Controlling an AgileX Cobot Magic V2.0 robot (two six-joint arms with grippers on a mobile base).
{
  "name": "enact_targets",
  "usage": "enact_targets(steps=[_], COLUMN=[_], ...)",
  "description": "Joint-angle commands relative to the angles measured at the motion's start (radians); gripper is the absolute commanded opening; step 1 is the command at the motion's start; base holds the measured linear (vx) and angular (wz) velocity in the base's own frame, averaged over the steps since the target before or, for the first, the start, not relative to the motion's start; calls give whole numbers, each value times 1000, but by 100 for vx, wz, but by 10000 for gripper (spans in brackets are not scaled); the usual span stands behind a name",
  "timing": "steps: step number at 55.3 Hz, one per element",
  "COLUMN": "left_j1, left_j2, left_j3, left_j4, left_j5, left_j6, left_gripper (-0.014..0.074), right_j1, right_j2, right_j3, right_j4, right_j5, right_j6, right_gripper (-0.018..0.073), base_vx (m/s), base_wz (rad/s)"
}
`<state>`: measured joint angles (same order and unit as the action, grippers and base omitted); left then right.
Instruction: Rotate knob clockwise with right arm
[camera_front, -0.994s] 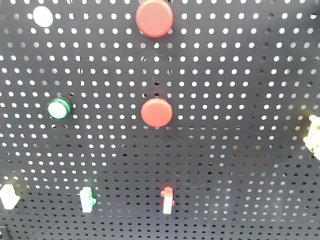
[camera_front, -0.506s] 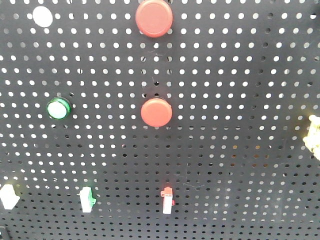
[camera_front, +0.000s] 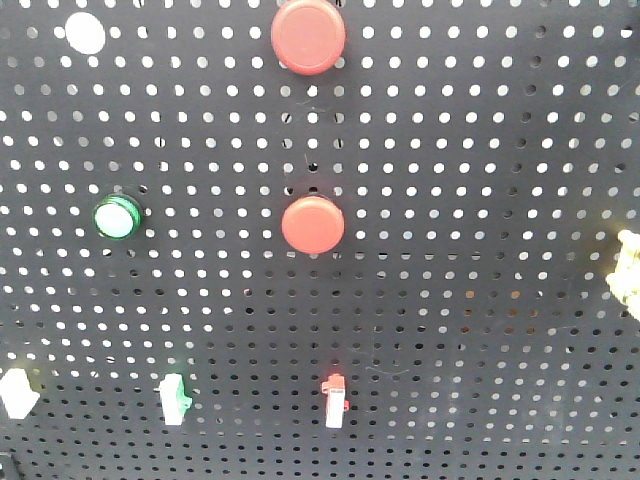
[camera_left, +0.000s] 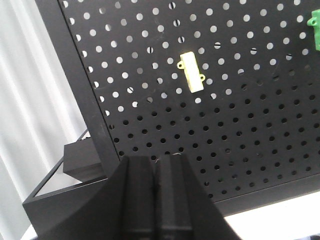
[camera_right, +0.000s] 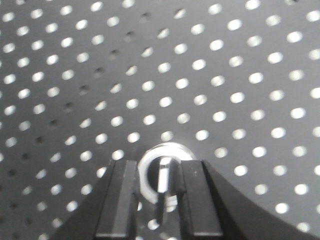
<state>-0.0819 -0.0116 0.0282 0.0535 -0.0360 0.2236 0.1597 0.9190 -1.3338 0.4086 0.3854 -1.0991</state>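
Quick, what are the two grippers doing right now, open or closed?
Left gripper: shut, holding nothing.
Right gripper: open, straddling the knob, gaps showing either side of its blade.

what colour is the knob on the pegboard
The knob is shiny silver with a pale ring, clearest in the right wrist view.

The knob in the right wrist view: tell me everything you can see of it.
The knob is small and round, silvery and shiny like metal, with a pale outer ring and a narrow raised ridge across its middle, roughly upright in the view. It sits on the black pegboard, low in the frame. The right gripper straddles it: the dark jaws stand apart either side of the ridge, gaps showing, covering the ring's edges. Whether they touch it cannot be told.
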Motion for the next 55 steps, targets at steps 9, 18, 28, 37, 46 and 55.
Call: enact_targets(steps=[9, 18, 28, 37, 46, 55], left_j1=[-8, -8, -8, -8, -8, -8], left_j2=[-16, -16, -16, -16, -16, -16], left_j3=[33, 33, 33, 33, 33, 33], left_j4=[-5, -5, -5, -5, -5, -5], left_j5=[-76, -76, -76, -76, -76, -76], left_j6=[-4, -4, -4, -4, -4, -4], left_gripper=[-6, -6, -6, -6, -6, -6], right_j1=[0, 0, 0, 0, 0, 0], right_j2=[44, 61, 63, 64, 68, 76], right_j3=[-30, -29, -28, -28, -28, -28], right_j4=[0, -2, 17, 53, 68, 73], right_j5=[-85, -85, -88, -109, -123, -138], right_j6=[-5, -5, 87, 375, 733, 1080], right_gripper=[235, 164, -14, -7, -8, -8], base_vx=[0, 0, 0, 0, 0, 0], base_wz=[0, 0, 0, 0, 0, 0])
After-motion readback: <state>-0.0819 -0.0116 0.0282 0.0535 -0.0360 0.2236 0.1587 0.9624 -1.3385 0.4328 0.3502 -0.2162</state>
